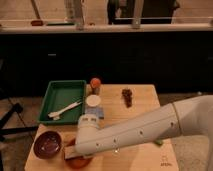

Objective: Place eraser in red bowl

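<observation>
My white arm reaches in from the right to the table's front left corner. The gripper (75, 151) is at its end, pointing down and mostly hidden under the wrist, right over the red bowl (80, 162). Only the bowl's orange-red rim shows below the arm. A pale tan block edge, seemingly the eraser (68, 149), sticks out on the left of the gripper, just above the bowl's rim.
A dark maroon bowl (48, 144) sits just left of the red bowl. A green tray (59, 95) with a white utensil (65, 110) stands behind. A white round lid (93, 100) on a blue-grey cloth (98, 112), an orange-topped object (95, 83) and a brown item (127, 96) lie mid-table.
</observation>
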### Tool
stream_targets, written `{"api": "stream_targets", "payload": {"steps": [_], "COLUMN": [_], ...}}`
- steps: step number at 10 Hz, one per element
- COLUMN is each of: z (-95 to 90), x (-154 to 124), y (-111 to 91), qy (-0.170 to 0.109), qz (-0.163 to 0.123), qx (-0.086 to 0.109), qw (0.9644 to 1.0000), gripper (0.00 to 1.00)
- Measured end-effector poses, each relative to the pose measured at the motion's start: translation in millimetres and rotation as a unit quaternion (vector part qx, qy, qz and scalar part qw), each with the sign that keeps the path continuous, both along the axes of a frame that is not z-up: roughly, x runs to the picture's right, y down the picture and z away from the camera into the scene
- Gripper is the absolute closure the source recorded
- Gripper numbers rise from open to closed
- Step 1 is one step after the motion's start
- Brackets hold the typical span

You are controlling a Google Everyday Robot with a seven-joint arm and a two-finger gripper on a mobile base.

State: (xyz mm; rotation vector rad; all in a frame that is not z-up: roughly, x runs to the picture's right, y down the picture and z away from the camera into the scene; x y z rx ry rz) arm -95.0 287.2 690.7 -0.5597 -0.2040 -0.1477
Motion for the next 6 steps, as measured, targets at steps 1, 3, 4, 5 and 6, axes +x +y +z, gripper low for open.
{"api": "stream_targets", "payload": {"steps": [1,3,4,5,6], "z": [0.0,0.1,0.1,0.1,0.1], "x": [0.2,0.5,0.6,0.7,0.7], "y": [0.0,0.0,-0.1,-0.1,-0.1], "qy": [0.0,0.0,0.0,0.001,0.001], "qz": [0.0,0.0,0.001,0.001,0.001], "qx": [0.0,0.0,0.0,0.0,0.0], "qw": [1.0,1.0,1.0,1.0,1.0], "gripper": [0.24,0.2,0.2,0.2,0.2]}}
